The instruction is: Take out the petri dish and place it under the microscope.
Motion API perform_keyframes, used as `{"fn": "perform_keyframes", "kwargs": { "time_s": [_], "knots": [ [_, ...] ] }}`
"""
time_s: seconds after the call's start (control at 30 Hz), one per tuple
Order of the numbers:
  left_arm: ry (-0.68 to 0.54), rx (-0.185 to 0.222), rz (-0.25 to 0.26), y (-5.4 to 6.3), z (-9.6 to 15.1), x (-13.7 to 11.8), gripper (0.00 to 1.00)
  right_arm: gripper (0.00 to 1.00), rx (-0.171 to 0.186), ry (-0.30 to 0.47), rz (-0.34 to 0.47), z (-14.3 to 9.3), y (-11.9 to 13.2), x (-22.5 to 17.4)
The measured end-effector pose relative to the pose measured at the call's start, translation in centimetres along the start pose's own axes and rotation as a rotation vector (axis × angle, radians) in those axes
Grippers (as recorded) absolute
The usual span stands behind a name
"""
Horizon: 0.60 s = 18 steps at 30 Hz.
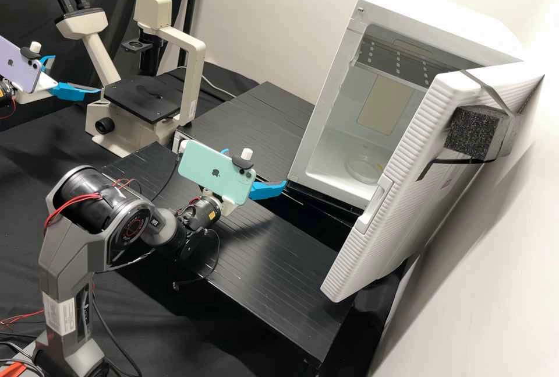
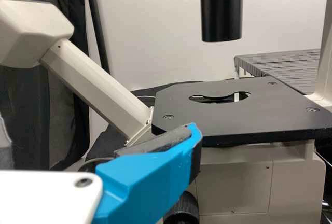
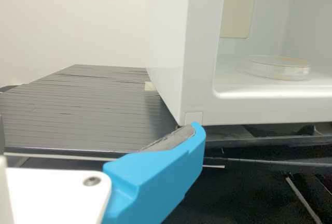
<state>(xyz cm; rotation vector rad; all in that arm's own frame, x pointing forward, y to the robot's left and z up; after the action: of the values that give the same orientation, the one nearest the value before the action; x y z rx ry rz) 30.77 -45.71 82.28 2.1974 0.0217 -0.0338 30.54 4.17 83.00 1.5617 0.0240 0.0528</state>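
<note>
In the high view, the clear petri dish [image 1: 364, 168] lies on the floor of the white open-doored chamber; the right wrist view shows the dish [image 3: 277, 67] inside too. My right gripper [image 1: 255, 168] stands open outside the chamber's lower front corner, apart from the dish. In the right wrist view, one blue finger of the right gripper [image 3: 98, 130] points at that corner. Beside the microscope's black stage [image 1: 142, 99] is my left gripper [image 1: 77, 74], open and holding nothing. The left wrist view has the left gripper [image 2: 98, 130] before the stage [image 2: 233, 117], which has a round opening.
The chamber's ribbed door [image 1: 428, 150] stands swung out towards the front right, a foam block [image 1: 473, 132] strapped to it. A black slatted surface [image 1: 256, 126] lies between microscope and chamber. Above the stage hangs a black cylinder [image 2: 222, 9]; the eyepiece arm [image 2: 93, 89] slants beside it.
</note>
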Motion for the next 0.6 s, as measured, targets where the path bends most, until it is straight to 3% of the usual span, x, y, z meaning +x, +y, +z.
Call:
{"fn": "perform_keyframes", "kwargs": {
  "time_s": [0.27, 0.4, 0.6],
  "knots": [
    [0.000, 0.000, 0.000, 0.0, 0.0, 0.0, 1.00, 1.00, 0.000, 0.001, 0.001, 0.0, 0.0, 0.0],
    [0.000, 0.000, 0.000, 0.0, 0.0, 0.0, 1.00, 1.00, -0.017, 0.006, 0.019, 1.0, 0.4, -0.8],
    [0.000, 0.000, 0.000, 0.0, 0.0, 0.0, 1.00, 1.00, 0.009, -0.012, 0.116, 3.7, 2.4, -3.2]
  ]
}}
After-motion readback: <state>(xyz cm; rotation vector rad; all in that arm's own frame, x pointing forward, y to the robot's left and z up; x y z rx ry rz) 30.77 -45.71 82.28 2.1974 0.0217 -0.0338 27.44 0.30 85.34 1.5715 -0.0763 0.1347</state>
